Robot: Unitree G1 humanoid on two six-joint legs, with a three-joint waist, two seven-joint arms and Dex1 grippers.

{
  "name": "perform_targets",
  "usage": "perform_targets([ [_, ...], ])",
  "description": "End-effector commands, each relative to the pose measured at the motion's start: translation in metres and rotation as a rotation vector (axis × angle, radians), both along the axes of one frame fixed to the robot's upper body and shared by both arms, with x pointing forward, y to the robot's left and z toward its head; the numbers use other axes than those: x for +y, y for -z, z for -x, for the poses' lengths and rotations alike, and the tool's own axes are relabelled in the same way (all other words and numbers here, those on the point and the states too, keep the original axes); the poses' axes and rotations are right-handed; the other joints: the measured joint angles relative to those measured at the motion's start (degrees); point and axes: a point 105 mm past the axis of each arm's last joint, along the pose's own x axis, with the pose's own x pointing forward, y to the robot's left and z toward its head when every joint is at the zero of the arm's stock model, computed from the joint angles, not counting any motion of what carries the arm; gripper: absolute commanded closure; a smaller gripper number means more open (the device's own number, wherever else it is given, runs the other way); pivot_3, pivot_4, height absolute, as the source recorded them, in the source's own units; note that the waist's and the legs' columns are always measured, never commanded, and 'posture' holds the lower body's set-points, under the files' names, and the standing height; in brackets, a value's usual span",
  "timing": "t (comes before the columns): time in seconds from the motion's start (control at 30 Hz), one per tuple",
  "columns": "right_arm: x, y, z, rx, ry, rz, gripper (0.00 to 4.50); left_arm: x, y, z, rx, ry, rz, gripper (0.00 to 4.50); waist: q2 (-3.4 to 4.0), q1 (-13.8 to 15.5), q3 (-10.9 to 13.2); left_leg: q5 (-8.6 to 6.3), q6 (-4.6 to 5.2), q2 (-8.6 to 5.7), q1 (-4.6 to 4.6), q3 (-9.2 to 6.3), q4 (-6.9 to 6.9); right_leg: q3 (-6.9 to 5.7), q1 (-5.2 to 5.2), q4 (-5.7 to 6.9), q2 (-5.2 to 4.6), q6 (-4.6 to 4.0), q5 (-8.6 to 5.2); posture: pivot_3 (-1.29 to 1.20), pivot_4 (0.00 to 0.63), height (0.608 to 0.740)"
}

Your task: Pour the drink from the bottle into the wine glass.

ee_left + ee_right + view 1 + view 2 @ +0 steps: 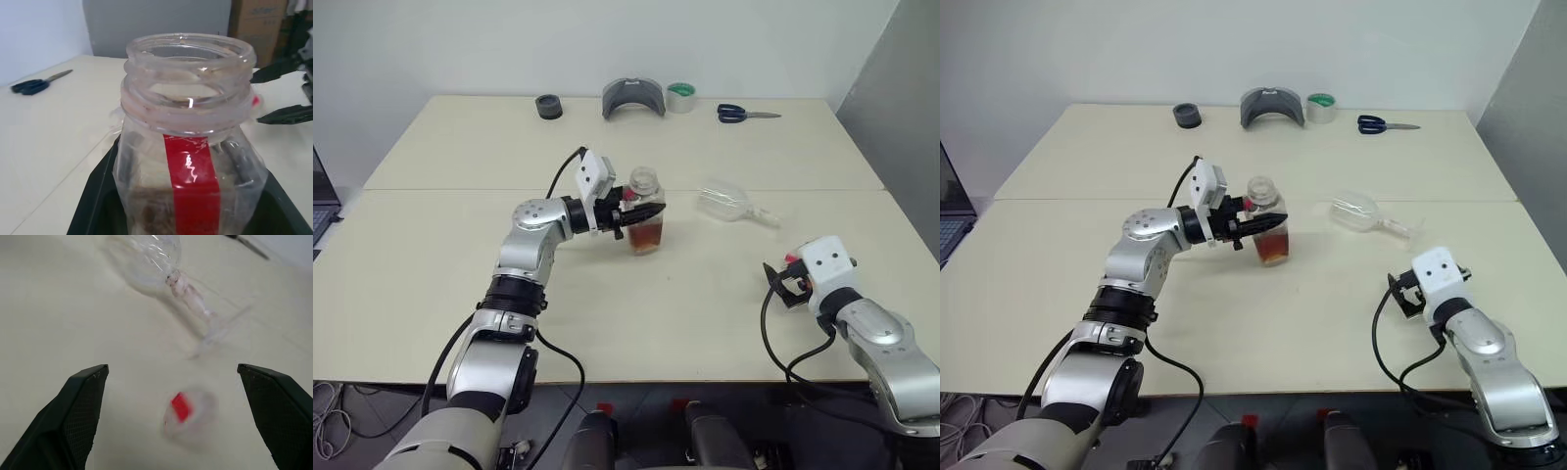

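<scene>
The bottle (644, 182) is held upright above mid-table with its mouth uncapped; its red label strip (191, 176) faces the left wrist camera. The amber drink (646, 238) fills its lower part. My left gripper (656, 211) is shut on the bottle's body, a black finger on each side. The wine glass (724, 203) lies on its side to the right of the bottle, its foot pointing right. My right gripper (786, 284) is open low over the table at the front right. A blurred small cap with red on it (185, 412) lies on the table between its fingers (83, 406), apart from both.
Along the far edge sit a black roll (548, 106), a grey curved holder (633, 97), a green tape roll (681, 97) and blue-handled scissors (742, 114). A laptop (321, 208) pokes in at the left edge. A seam (460, 189) crosses the table.
</scene>
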Motion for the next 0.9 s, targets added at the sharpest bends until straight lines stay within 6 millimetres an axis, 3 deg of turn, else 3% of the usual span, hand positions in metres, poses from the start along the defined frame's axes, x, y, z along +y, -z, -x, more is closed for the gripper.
perform_targets([
  [0.03,0.014,-0.020,0.000,-0.098,-0.097,0.107,0.00,0.024,-0.021,-0.009,-0.092,-0.132,0.035,2.72,-0.01,-0.1,0.0,0.00,0.00,0.01,0.00,0.00,0.00,0.00,0.00,0.00,0.00,0.00,0.00,0.00,0.150,0.740],
  [0.1,0.025,-0.026,-0.001,-0.114,-0.147,0.060,0.00,0.039,-0.022,-0.015,-0.100,-0.218,0.031,2.72,-0.01,-0.2,0.0,0.00,0.00,0.01,0.01,0.01,0.01,0.03,0.00,0.01,0.00,0.00,0.00,0.00,0.150,0.740],
  [0.17,0.042,-0.037,0.000,-0.118,-0.202,-0.132,0.00,0.056,-0.022,-0.023,-0.101,-0.314,0.035,2.72,-0.01,-0.3,0.0,0.00,0.00,0.03,0.02,0.00,0.01,0.02,0.00,0.01,0.00,0.00,0.00,0.00,0.150,0.740],
  [0.27,0.084,-0.055,0.012,-0.078,-0.405,-0.416,0.00,0.087,-0.024,-0.033,-0.097,-0.472,0.051,2.72,-0.02,-0.3,0.0,0.00,0.00,0.05,0.01,-0.06,0.01,-0.02,0.00,0.03,0.01,-0.01,0.01,0.00,0.150,0.740],
  [0.33,0.109,-0.063,0.020,-0.036,-0.531,-0.507,0.00,0.105,-0.025,-0.037,-0.094,-0.559,0.059,2.72,-0.02,-0.3,0.0,0.00,-0.01,0.04,-0.03,-0.08,0.04,-0.04,0.00,0.02,-0.01,-0.02,0.01,0.00,0.150,0.740],
  [0.47,0.136,-0.067,0.019,0.015,-0.633,-0.522,0.00,0.131,-0.026,-0.041,-0.077,-0.680,0.080,2.72,-0.02,-0.1,0.0,0.00,-0.01,0.00,-0.04,-0.14,0.07,-0.10,0.00,0.01,-0.08,-0.02,0.01,0.00,0.150,0.740],
  [0.6,0.165,-0.062,0.002,0.044,-0.680,-0.461,0.00,0.160,-0.019,-0.043,-0.034,-0.810,0.123,2.72,-0.02,-0.1,0.0,0.00,-0.01,-0.03,-0.03,-0.09,0.08,-0.08,-0.02,0.02,-0.09,-0.01,0.01,0.00,0.150,0.740],
  [0.9,0.199,-0.064,-0.013,0.047,-0.737,-0.420,0.00,0.177,-0.009,-0.040,-0.009,-0.895,0.157,2.72,-0.03,-0.2,0.0,0.00,-0.04,-0.01,-0.06,-0.11,0.07,-0.11,-0.08,0.03,-0.10,-0.02,0.02,0.00,0.150,0.740],
])
